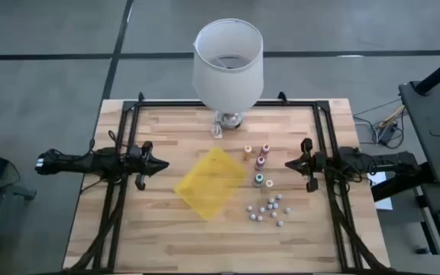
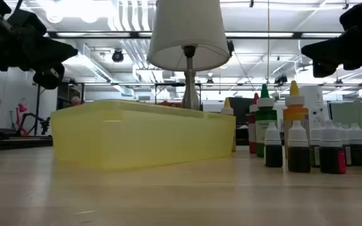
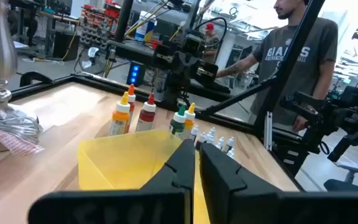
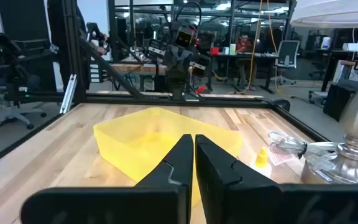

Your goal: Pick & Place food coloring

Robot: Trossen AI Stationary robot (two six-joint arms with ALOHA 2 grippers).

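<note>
On the wooden bench [image 1: 166,229], the food coloring bottles [image 1: 258,162] stand upright just right of the yellow tray [image 1: 211,182], in front of the lamp [image 1: 228,65], while the left pincer [image 1: 163,163] and the right pincer [image 1: 289,163] hover closed and empty at either side.

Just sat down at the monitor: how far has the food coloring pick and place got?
Nothing looks done: the yellow tray appears empty. Nothing is in hand: the left gripper and right gripper hover at the table's sides, fingers shut on nothing. All is left: the food coloring bottles stand upright on the wooden table beside the tray, near a cluster of tiny bottles.
</note>
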